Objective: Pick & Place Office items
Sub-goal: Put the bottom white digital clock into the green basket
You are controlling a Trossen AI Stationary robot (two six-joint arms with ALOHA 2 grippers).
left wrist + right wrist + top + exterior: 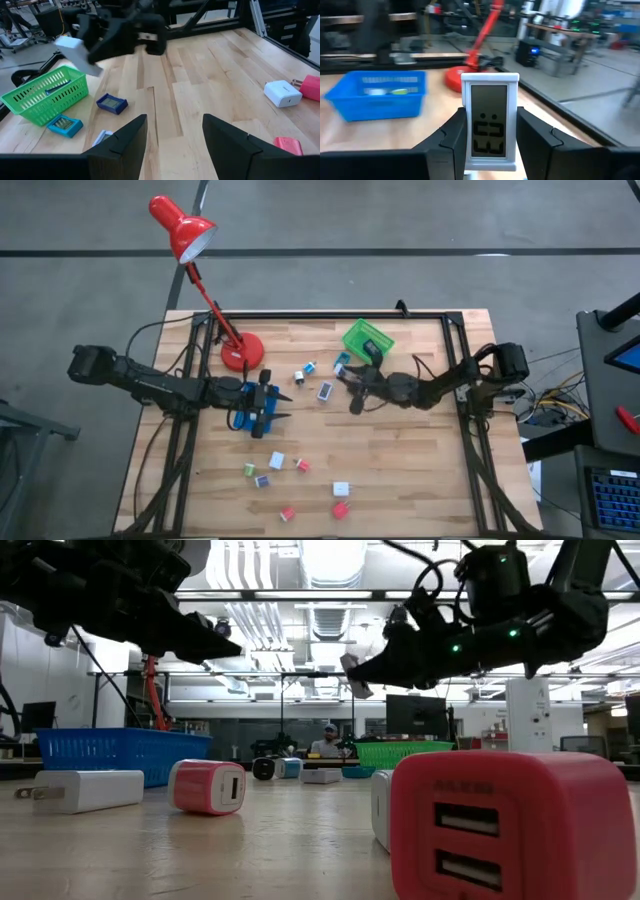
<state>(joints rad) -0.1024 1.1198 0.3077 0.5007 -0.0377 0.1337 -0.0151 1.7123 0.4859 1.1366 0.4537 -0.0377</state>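
Your right end effector [487, 145] clamped on white LCD clock [489, 120], airborne, green basket [367, 339] just beyond. Left end effector [172, 145] part-open, empty, over blue tray [247, 406]. Roughly ten chargers [276, 461] left on table [420, 470]; early stage.

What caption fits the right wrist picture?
Right gripper holds a small white digital clock above the table.

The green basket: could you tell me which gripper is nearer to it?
Right. The right gripper hangs just beside the green basket; the left gripper is across the table, over the blue tray.
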